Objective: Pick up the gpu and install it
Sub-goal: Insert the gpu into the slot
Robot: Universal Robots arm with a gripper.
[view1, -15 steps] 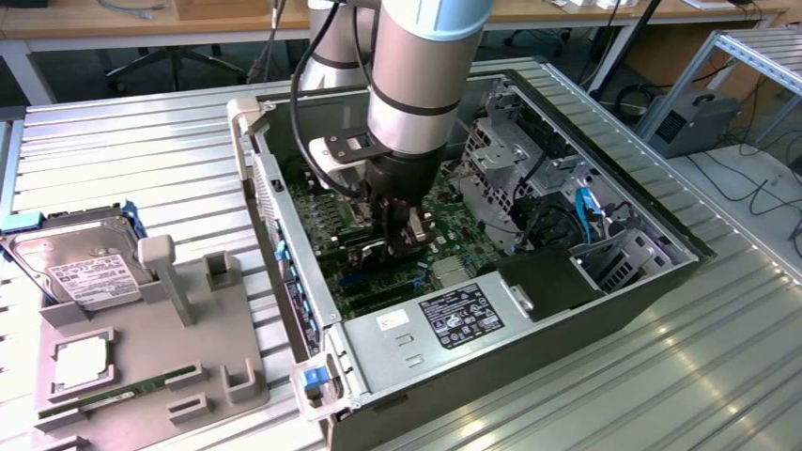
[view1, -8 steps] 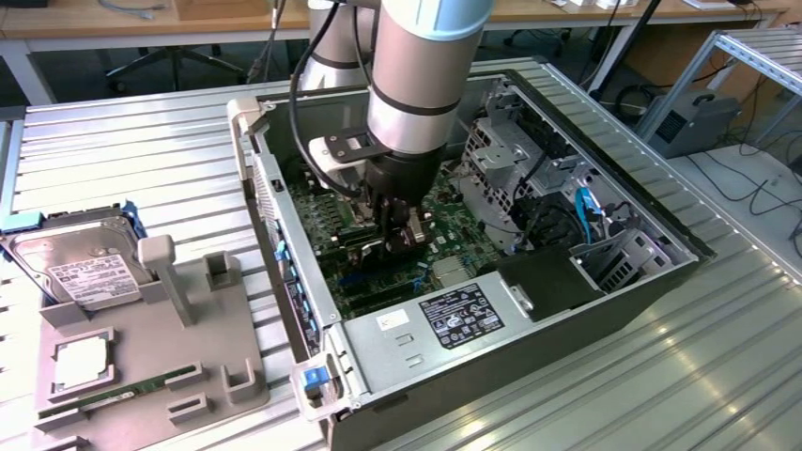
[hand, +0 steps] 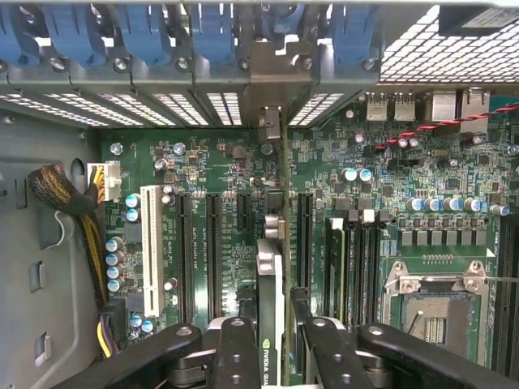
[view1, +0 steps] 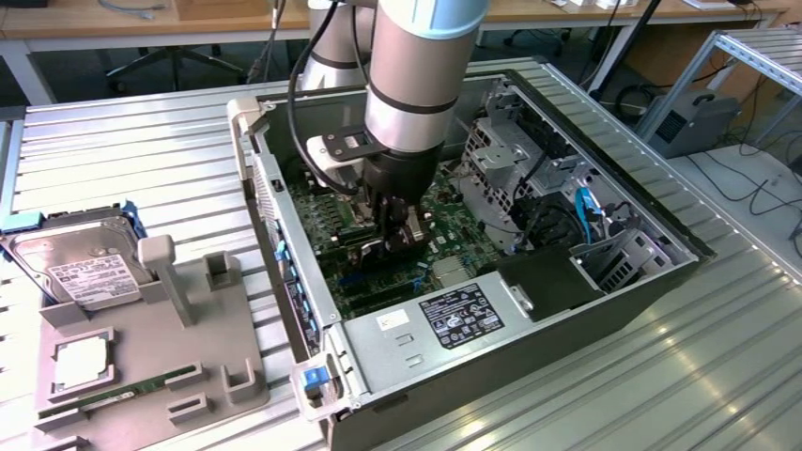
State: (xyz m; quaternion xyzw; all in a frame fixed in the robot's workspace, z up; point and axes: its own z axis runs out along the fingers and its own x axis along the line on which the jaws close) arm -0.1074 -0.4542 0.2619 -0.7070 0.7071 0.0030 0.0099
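Seen edge-on in the wrist view, the gpu is a thin card with a black face and a green logo. It stands upright over the motherboard. Its silver end bracket reaches the rear slot openings of the case. My gripper is shut on the card, with one black finger on each side of it. In the exterior view the gripper is low inside the open computer case, close above the board's expansion slots.
A power supply sits at the case's near end and a drive cage on the exterior view's right. A CPU socket, a white slot and braided cables flank the card. Outside the case, a grey fixture holds a hard drive and a RAM stick.
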